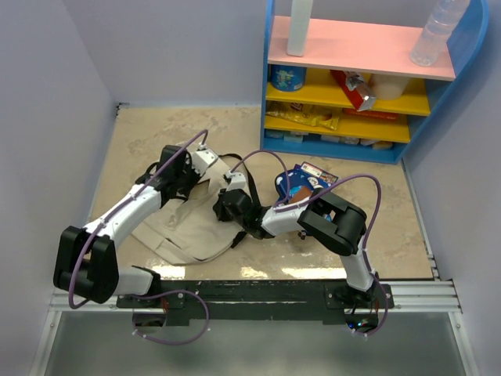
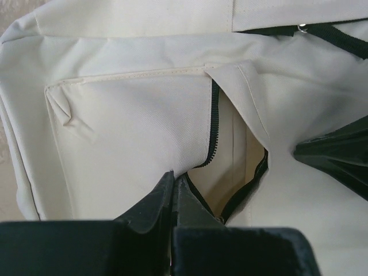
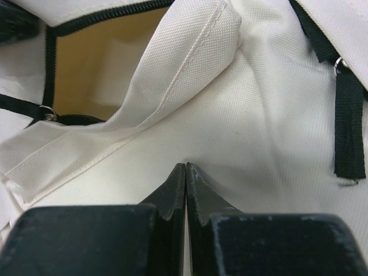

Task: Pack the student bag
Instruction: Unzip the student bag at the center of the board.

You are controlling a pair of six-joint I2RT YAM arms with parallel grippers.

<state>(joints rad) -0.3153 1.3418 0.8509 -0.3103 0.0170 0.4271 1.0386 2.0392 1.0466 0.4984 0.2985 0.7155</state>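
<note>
The student bag [image 1: 184,227], beige canvas with black straps, lies flat on the table in front of the left arm. My left gripper [image 1: 202,178] is shut on the bag's fabric at the edge of a part-open zipper slot [image 2: 236,172]; its jaws [image 2: 172,178] are closed at the black zipper line, and the tan lining shows inside. My right gripper [image 1: 223,205] is shut, with the tips of its jaws against the bag's cloth [image 3: 259,115]. Above them an opening [image 3: 86,63] shows tan lining.
A blue pouch and a book [image 1: 301,184] lie to the right of the bag. A blue shelf unit [image 1: 352,86] with snacks, a bottle and a white container stands at the back right. Black straps [image 3: 348,126] trail from the bag.
</note>
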